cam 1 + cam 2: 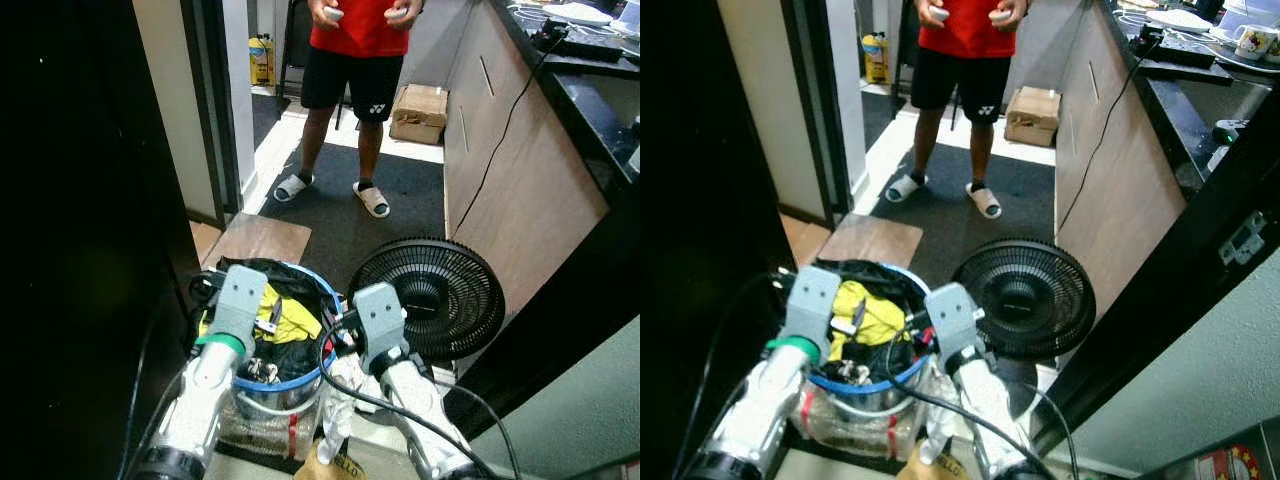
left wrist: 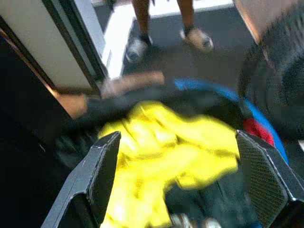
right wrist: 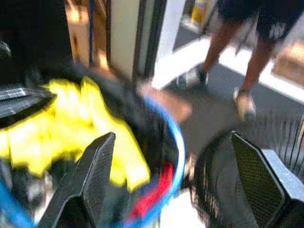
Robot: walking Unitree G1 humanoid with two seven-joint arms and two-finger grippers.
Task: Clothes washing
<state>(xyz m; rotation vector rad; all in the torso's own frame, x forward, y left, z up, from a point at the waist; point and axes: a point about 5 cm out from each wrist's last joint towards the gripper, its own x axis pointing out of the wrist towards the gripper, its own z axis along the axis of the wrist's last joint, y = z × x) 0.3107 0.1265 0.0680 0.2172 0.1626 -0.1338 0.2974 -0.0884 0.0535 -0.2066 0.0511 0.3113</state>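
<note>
Hallway floor [image 1: 330,220]: upright laundry basket [image 1: 300,385], opening upward.

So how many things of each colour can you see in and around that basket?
Yellow: 1, the yellow garment in the blue-rimmed laundry basket
Red: 1, a red cloth at the basket's edge
Black: 2, the black fan beside the basket and the black clothing in it
Brown: 1, the cardboard box
White: 3, the person's slippers and the white cloth beside the basket
Total: 8
</note>
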